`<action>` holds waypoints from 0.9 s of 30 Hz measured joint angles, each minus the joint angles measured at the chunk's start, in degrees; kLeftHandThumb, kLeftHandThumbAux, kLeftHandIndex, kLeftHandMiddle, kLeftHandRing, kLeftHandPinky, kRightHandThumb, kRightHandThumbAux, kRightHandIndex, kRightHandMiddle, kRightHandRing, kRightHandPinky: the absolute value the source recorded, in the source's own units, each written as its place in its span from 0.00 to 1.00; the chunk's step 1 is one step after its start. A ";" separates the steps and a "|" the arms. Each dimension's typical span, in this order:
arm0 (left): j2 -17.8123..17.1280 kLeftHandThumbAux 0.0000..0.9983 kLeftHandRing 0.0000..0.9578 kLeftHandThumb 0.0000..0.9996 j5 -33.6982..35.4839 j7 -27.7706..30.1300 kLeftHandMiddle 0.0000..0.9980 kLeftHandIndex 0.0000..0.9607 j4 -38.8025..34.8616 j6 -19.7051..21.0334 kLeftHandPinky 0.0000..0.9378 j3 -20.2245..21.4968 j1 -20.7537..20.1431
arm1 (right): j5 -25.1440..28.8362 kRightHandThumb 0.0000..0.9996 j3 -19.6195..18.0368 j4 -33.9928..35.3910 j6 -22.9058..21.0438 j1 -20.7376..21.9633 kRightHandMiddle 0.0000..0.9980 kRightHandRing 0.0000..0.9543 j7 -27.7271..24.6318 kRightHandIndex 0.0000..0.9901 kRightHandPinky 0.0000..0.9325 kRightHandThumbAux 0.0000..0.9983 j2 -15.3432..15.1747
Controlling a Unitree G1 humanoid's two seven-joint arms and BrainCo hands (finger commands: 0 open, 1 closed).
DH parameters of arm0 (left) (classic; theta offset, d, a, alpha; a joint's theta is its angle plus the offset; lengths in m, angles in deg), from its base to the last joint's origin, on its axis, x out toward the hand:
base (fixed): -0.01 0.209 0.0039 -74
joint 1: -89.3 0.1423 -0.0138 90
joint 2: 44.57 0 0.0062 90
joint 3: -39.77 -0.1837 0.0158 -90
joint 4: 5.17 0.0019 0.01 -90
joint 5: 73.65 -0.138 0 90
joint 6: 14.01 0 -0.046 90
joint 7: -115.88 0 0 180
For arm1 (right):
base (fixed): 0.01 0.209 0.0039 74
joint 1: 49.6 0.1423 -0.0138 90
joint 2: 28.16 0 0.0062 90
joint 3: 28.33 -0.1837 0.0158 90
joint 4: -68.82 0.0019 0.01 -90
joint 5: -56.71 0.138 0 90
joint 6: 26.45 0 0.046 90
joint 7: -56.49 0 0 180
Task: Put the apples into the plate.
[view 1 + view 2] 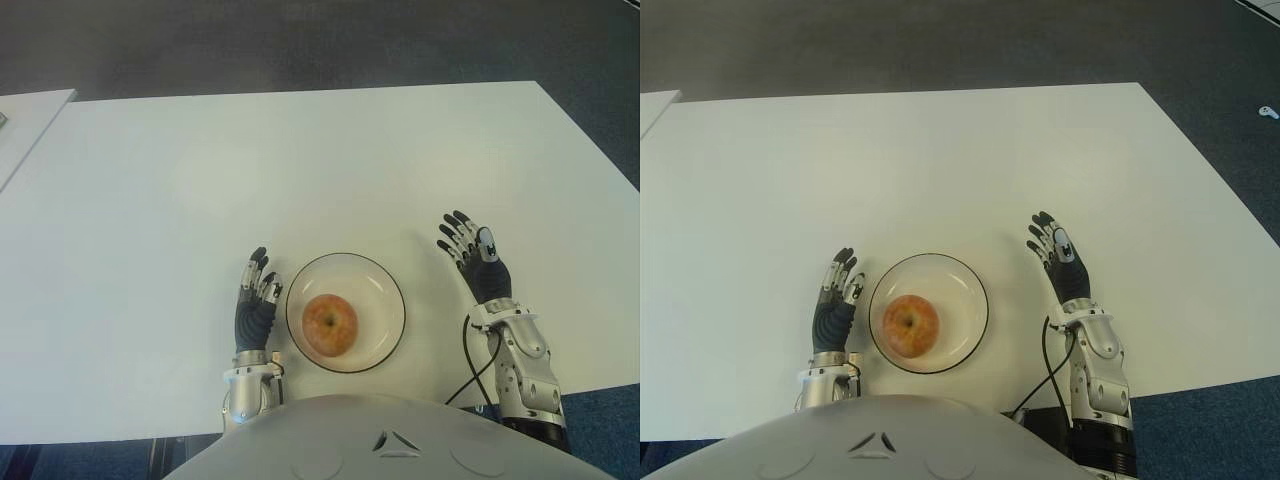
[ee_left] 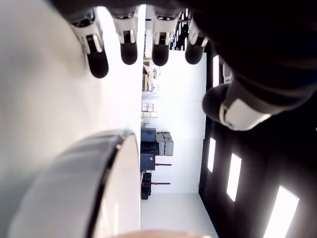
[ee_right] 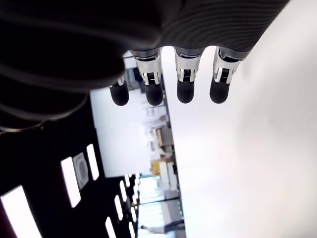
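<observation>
Our left hand's fingers [image 2: 98, 62] are straight and slightly spread, holding nothing; thumb tip apart from them. Left hand [image 1: 258, 300] shows palm inward just left of the plate [image 1: 388, 290], close to its rim; we can't tell whether they touch. In the left wrist view the plate rim curves right below the fingertips.

Our right hand's fingers [image 3: 185, 89] are also extended side by side, nothing in them. Right hand [image 1: 477, 258] shows to the right of the plate, clearly apart from it, fingers pointing away from our body and angled a bit left.

Apple [image 1: 330, 325] sits in the plate, toward its near-left part, yellow-red, stem dimple up. We see just one apple.

Plate is white with a dark rim, on the white table [image 1: 300, 160], near our edge, between the two hands.
</observation>
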 measured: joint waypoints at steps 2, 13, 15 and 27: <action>-0.07 0.52 0.00 0.01 -0.08 0.00 0.00 0.00 0.00 -0.23 0.00 0.12 0.15 | -0.02 0.03 0.00 -0.28 0.33 -0.30 0.00 0.00 -0.21 0.00 0.02 0.27 -0.03; -0.63 0.52 0.00 0.01 -0.03 0.55 0.00 0.01 -1.28 -0.43 0.00 0.31 1.89 | -0.05 0.06 0.10 -4.16 5.10 -1.56 0.05 0.03 -0.82 0.03 0.07 0.28 1.19; -0.75 0.52 0.00 0.01 0.36 1.11 0.00 0.01 -1.48 -0.36 0.00 0.49 2.03 | -0.13 0.06 0.15 -4.88 6.77 -1.70 0.06 0.03 -0.62 0.04 0.07 0.28 1.97; -0.34 0.51 0.00 0.01 2.80 4.12 0.00 0.01 0.41 -3.05 0.00 0.23 1.68 | -1.15 0.08 0.57 -8.07 16.33 -3.47 0.10 0.06 3.72 0.06 0.06 0.34 8.08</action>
